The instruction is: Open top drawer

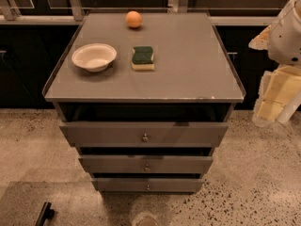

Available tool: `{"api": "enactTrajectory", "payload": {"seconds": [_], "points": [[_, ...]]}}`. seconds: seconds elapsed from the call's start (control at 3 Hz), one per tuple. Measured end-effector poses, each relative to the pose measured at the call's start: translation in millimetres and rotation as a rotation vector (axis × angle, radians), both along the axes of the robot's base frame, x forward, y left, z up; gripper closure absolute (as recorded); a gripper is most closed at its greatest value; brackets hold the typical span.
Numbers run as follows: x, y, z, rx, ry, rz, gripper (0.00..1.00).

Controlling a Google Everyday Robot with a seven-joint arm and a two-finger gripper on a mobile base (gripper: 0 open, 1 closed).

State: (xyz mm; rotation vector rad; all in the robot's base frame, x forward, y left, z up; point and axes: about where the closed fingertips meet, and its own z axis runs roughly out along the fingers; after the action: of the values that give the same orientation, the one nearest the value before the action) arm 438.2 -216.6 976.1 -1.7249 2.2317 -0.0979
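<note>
The top drawer (pixel 143 133) is the widest of three grey-brown drawers in a cabinet at the centre of the camera view. Its flat front carries a small round metal knob (pixel 145 137). A dark gap shows between its front and the grey cabinet top (pixel 188 74). Two narrower drawers (pixel 146 164) sit below it. My gripper (pixel 275 100) is a white and pale yellow shape at the right edge, higher than the cabinet top. It is well to the right of the drawer and apart from it.
On the cabinet top sit a white bowl (pixel 94 56), a green and yellow sponge (pixel 142 58) and an orange (pixel 133 19). Dark cabinets and a rail run behind. A black object (pixel 44 214) lies on the speckled floor at the lower left.
</note>
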Motion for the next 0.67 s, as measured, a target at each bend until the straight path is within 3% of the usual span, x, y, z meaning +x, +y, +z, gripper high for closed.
{"api": "enactTrajectory", "payload": {"seconds": [0.33, 0.67], "points": [[2, 1, -1, 0.008, -0.005, 0.006, 0.0], [25, -3, -12, 0.046, -0.006, 0.001, 0.0]]}}
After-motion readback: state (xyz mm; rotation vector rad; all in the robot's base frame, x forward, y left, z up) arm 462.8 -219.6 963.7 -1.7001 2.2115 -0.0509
